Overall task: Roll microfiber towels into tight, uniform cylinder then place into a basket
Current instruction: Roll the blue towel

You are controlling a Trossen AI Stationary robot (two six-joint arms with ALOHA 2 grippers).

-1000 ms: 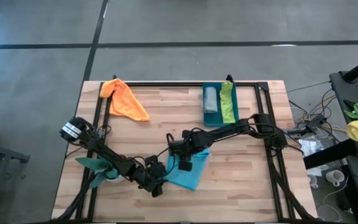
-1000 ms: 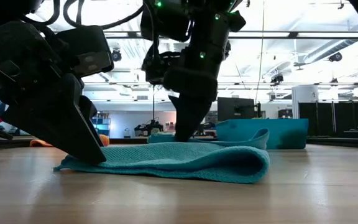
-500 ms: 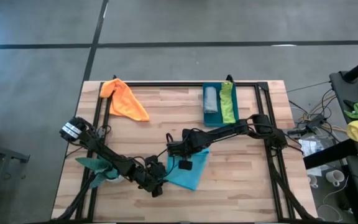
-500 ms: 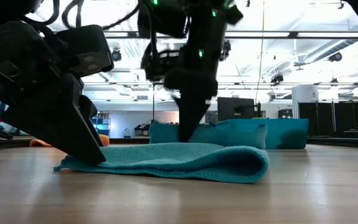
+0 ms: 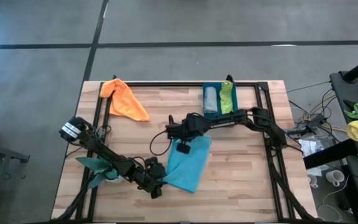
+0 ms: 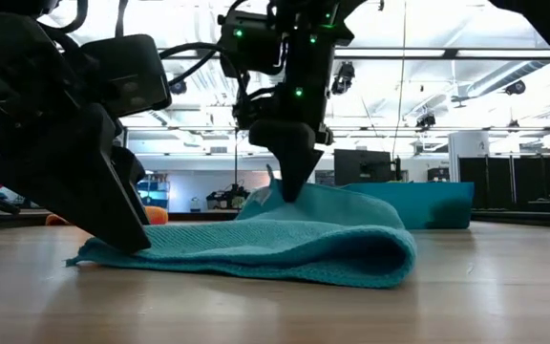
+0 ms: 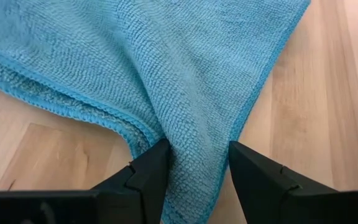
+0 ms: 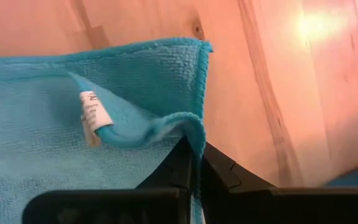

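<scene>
Two end effectors (image 5: pixel 156 185) (image 5: pixel 178 138), the right clenched on and the left part open around one nubby, looped-pile turquoise towel (image 5: pixel 188 167), folded flat.

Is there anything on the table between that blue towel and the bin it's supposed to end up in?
Nothing visible on the wood. Only the right arm crosses the gap between the turquoise towel and the bin; its hand is shut on the towel's corner.

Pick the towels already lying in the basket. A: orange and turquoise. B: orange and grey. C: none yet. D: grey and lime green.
D: the high view shows the grey towel and the lime green towel side by side inside the basket.
</scene>
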